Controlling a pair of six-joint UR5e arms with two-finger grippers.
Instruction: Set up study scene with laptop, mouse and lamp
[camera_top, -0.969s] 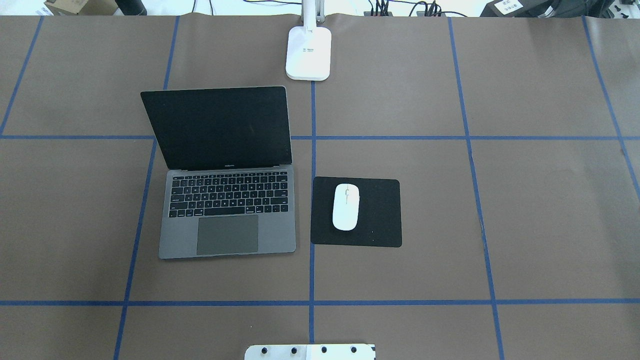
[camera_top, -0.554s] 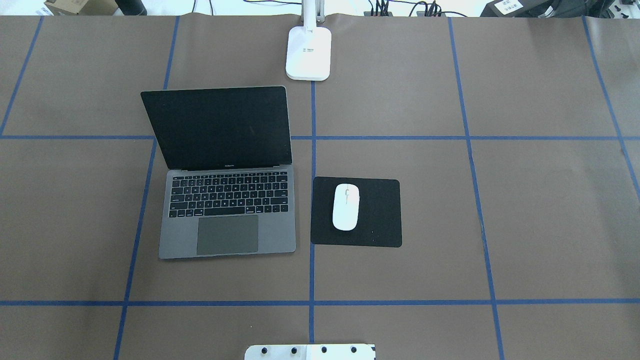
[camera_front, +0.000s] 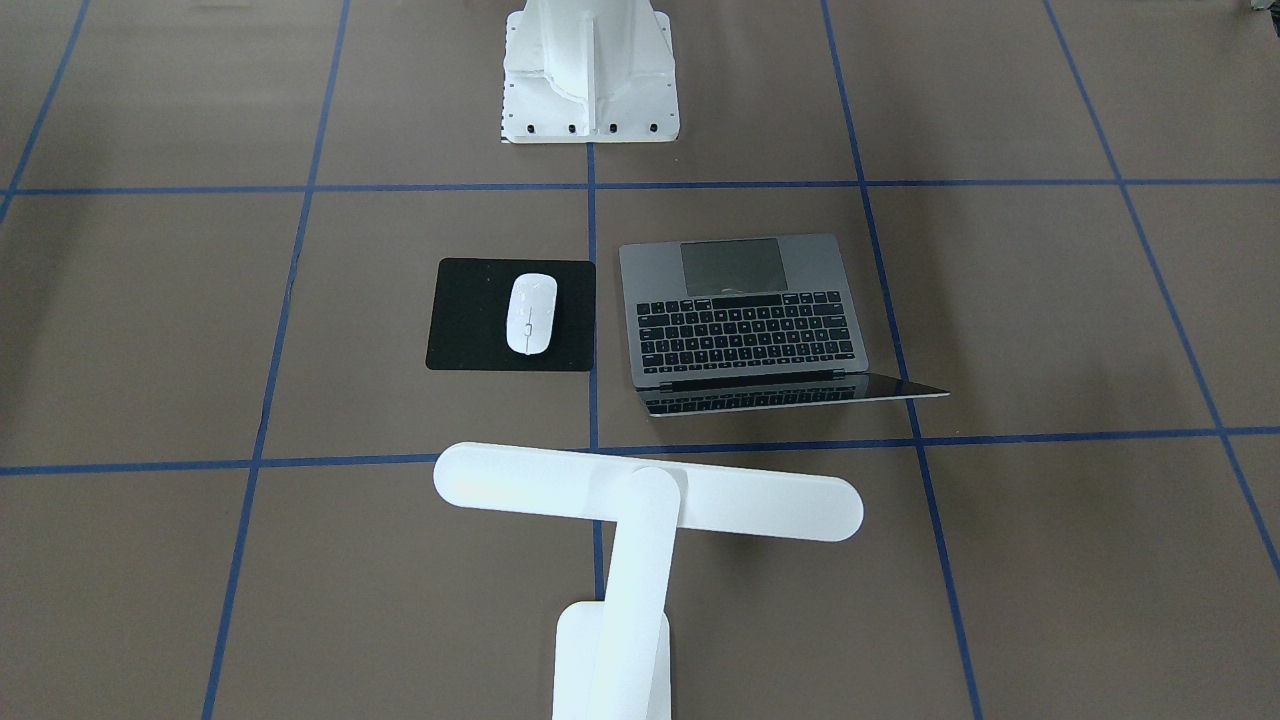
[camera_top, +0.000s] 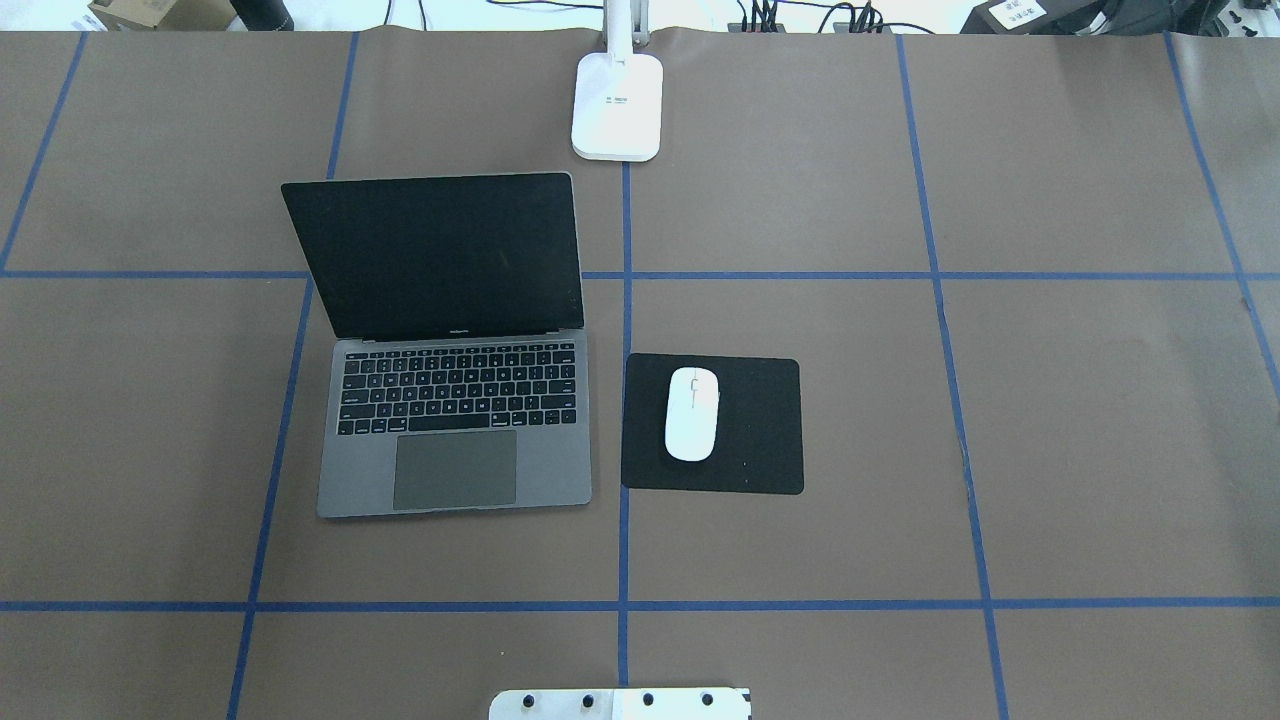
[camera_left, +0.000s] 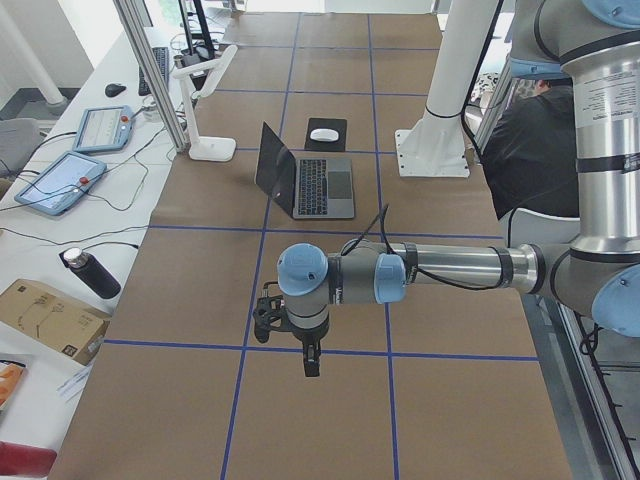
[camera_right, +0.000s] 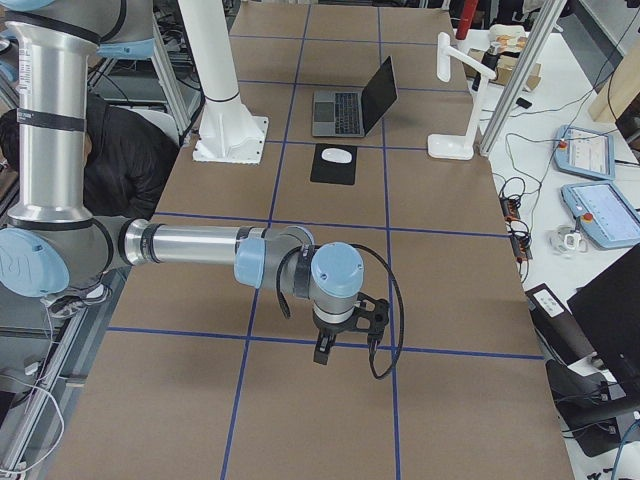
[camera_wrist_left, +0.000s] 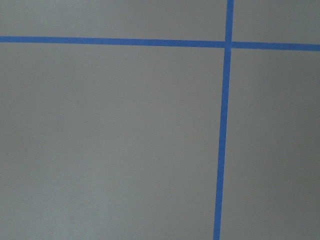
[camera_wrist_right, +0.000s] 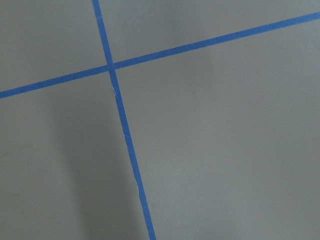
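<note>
Brown table (camera_top: 1100, 450), blue tape grid (camera_top: 800, 605); cluttered white side bench (camera_left: 135, 165).

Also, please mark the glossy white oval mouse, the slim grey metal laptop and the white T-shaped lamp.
glossy white oval mouse (camera_top: 691, 414), overhead view, middle of its shell.
slim grey metal laptop (camera_top: 455, 470), overhead view, its trackpad.
white T-shaped lamp (camera_front: 760, 505), front-facing view, its light bar.

Mouse (camera_top: 692, 413) sits on pad (camera_top: 760, 430), right of laptop (camera_top: 455, 440); lamp (camera_top: 617, 105) behind.

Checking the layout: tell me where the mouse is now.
In the overhead view the mouse lies on the black pad, right of centre, with the open laptop beside the pad on its left.
</note>
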